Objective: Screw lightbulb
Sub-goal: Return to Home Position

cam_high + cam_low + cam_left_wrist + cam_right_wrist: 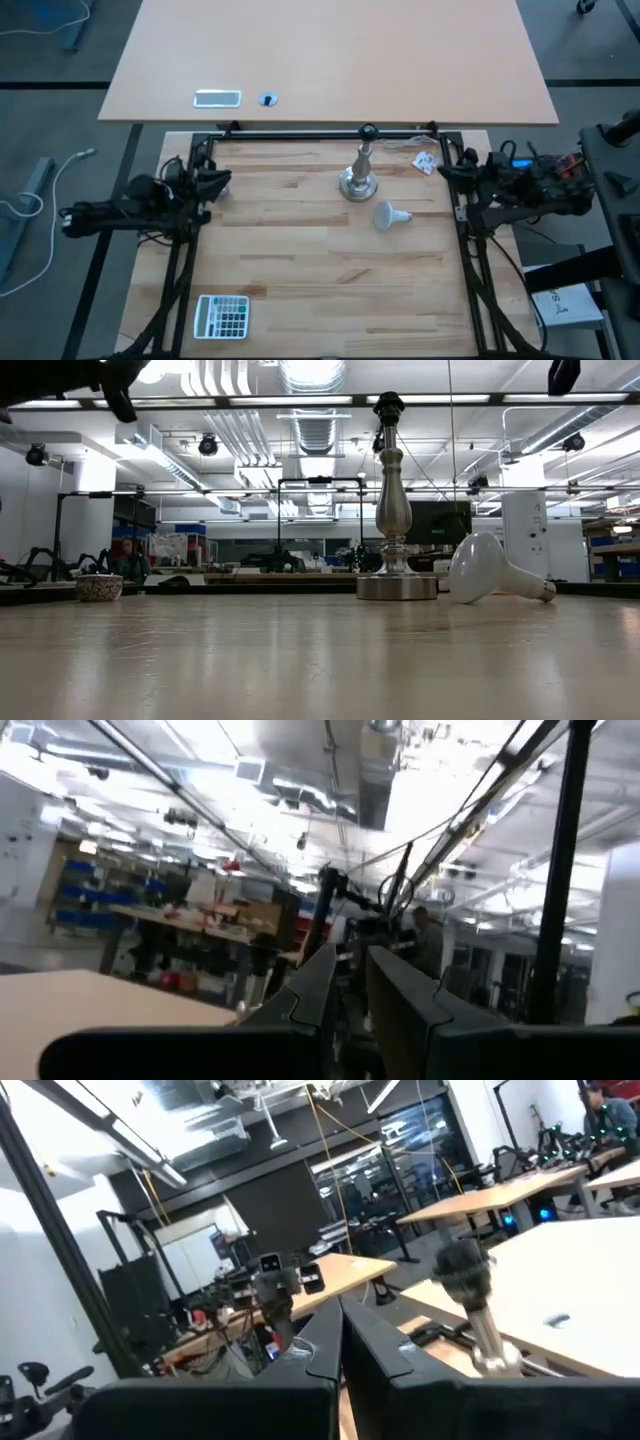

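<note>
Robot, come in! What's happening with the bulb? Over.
Left gripper moving at far left, right gripper moving at far right, both empty. Bulb lying loose beside lamp stand. Nothing blocking.

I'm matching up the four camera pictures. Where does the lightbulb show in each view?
High view: the lightbulb lies near the centre, just to the lower right of the silver stand.
Low view: right of centre, on its side beside the silver stand.
Left wrist view: not in it.
Right wrist view: not in it.
Shared landmark: the silver stand, seen in the high, low and right wrist views.
</note>
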You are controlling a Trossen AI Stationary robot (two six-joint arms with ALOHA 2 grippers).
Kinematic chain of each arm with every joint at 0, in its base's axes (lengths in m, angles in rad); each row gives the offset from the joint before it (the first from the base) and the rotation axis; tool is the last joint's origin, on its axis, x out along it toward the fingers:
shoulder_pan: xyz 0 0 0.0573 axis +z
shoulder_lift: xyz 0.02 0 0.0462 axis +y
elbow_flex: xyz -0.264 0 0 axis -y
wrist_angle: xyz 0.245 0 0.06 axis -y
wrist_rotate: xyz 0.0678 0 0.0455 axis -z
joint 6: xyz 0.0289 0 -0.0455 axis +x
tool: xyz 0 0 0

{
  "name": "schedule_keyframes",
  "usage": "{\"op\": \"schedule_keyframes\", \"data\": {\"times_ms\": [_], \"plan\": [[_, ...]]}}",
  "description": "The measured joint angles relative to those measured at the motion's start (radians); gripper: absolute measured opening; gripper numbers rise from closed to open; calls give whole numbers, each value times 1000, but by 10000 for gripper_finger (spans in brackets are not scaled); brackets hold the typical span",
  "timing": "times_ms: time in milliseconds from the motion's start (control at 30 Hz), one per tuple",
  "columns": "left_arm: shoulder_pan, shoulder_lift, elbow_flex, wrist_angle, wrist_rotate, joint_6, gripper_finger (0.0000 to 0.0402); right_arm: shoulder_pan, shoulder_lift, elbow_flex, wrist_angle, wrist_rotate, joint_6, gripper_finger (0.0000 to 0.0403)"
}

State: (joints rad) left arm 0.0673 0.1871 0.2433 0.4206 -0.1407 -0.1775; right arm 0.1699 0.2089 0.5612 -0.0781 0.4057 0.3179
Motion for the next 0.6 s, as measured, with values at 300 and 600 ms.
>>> {"op": "schedule_keyframes", "data": {"times_ms": [300, 600], "plan": [[0, -89, -167, 67, 0, -190, 50, 0, -92, -154, 22, 15, 8, 1], [0, -51, -219, -112, 20, -337, 50, 0, -207, -317, 123, -65, 56, 0]]}}
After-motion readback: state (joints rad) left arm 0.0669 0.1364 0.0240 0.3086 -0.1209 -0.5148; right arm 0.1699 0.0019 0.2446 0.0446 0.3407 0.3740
